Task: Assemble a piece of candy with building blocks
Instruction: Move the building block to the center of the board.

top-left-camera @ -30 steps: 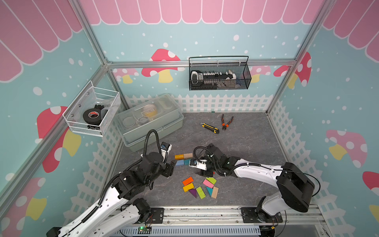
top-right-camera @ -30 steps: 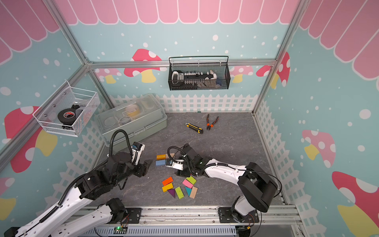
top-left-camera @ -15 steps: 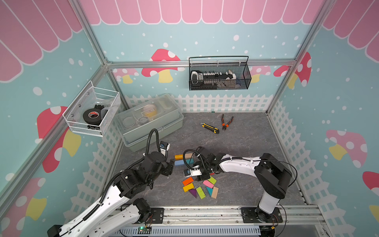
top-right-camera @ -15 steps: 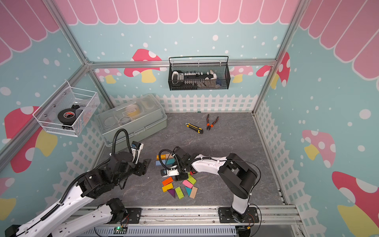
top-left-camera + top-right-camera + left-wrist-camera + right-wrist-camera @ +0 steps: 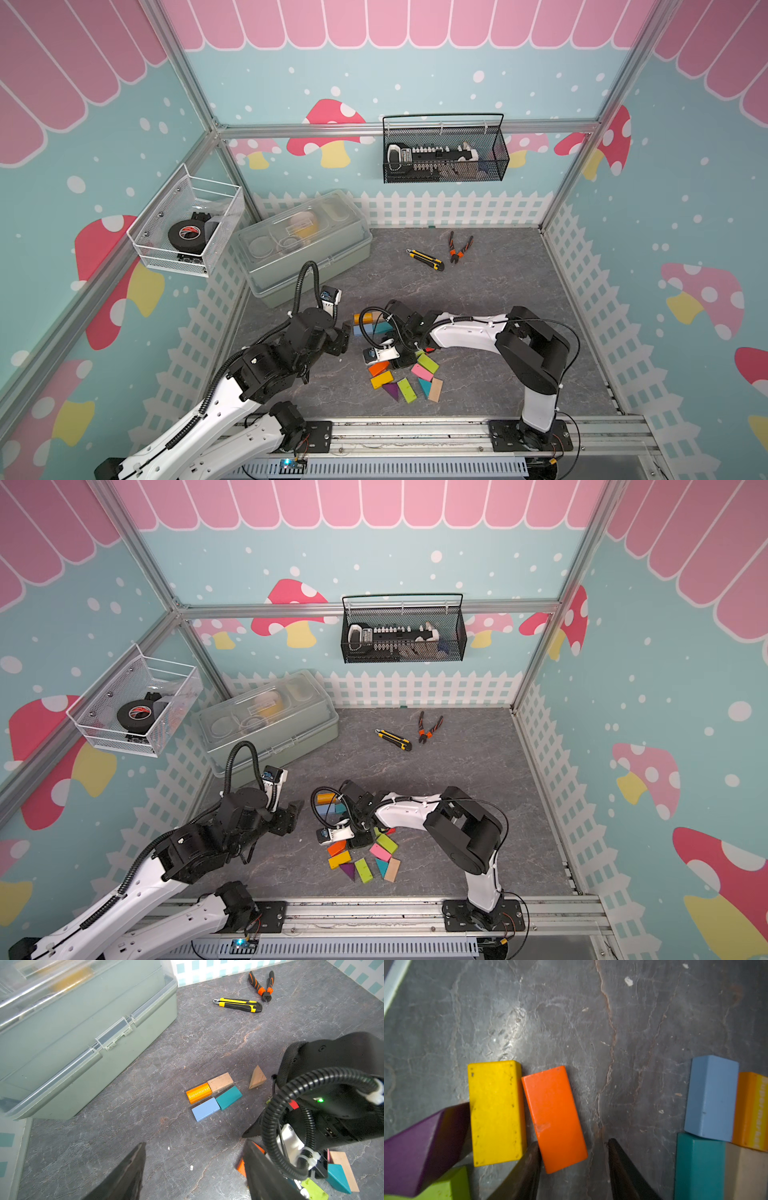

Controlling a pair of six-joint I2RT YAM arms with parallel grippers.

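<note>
Parted jaws of the right gripper (image 5: 573,1167) straddle the near end of the orange block (image 5: 554,1119), not yet clamped; one finger (image 5: 527,1169) is wedged between it and the yellow block (image 5: 496,1113). Closing now could nudge the yellow block or twist the orange one askew. Just beside them lies the started candy (image 5: 214,1096), four flat blocks together. Further out, the left gripper (image 5: 193,1174) hovers wide and empty.
</note>
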